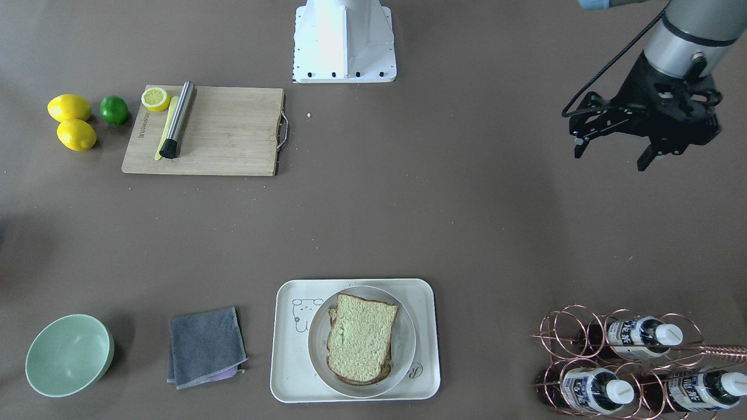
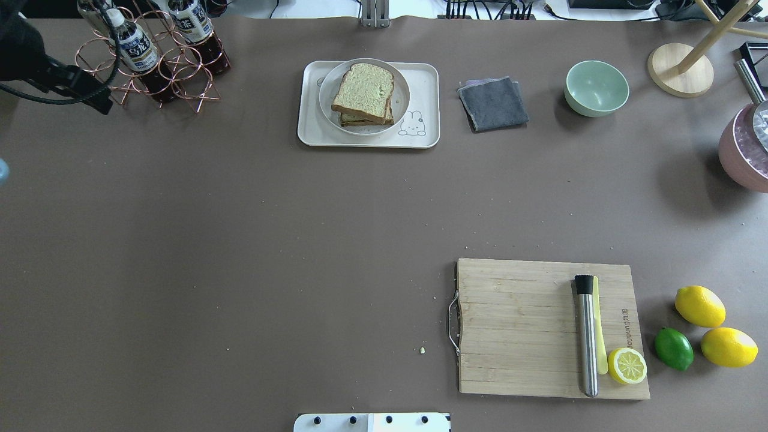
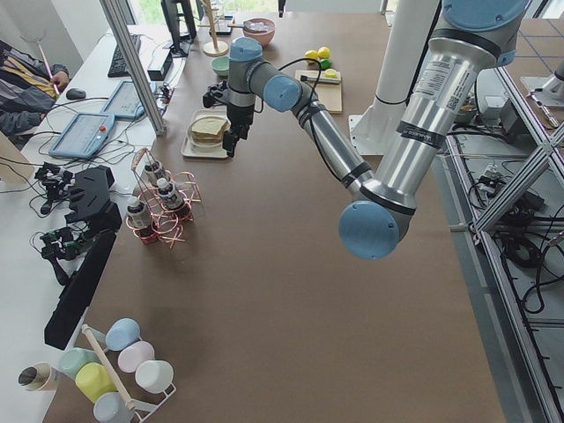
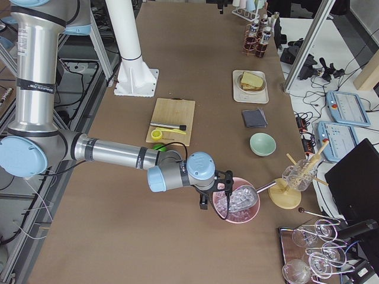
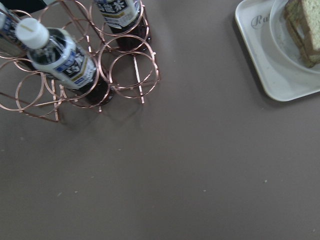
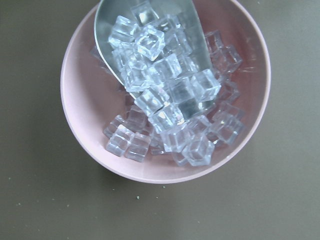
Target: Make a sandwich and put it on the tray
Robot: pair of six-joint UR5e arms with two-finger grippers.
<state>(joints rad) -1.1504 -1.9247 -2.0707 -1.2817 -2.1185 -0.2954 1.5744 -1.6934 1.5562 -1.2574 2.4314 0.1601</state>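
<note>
Left gripper [image 1: 611,156] hangs in the air over the brown table [image 1: 443,221], and its two black fingers are spread wide with nothing between them. Right gripper [image 4: 210,200] is at the other end of the table, over a pink bowl [image 6: 90,125], and it is wide open. On the robot's right side lies a wooden board [image 1: 233,134]. Far from the robot, at the middle of the table's edge, sits the cream tray [image 1: 429,350]. A round white plate [image 1: 315,338] sits on the tray, and the sandwich [image 1: 362,338] lies on the plate, one slice of bread on top of the other. I cannot tell what is between the slices. The left gripper is well apart from the tray. A wire rack [image 1: 618,350] with bottles [image 1: 642,337] stands on the left gripper's side of the table. The pink bowl is full of ice cubes [image 6: 170,100], and a shiny scoop [image 6: 110,20] lies in it. A green bowl [image 1: 69,354] and a folded grey cloth [image 1: 205,345] sit on the other side of the tray from the rack. A metal stick [image 1: 178,119], a yellow knife [image 1: 166,125] and half a lemon [image 1: 156,98] lie on the board. Just beside the board are two lemons [image 1: 69,108] and a lime [image 1: 114,109]
</note>
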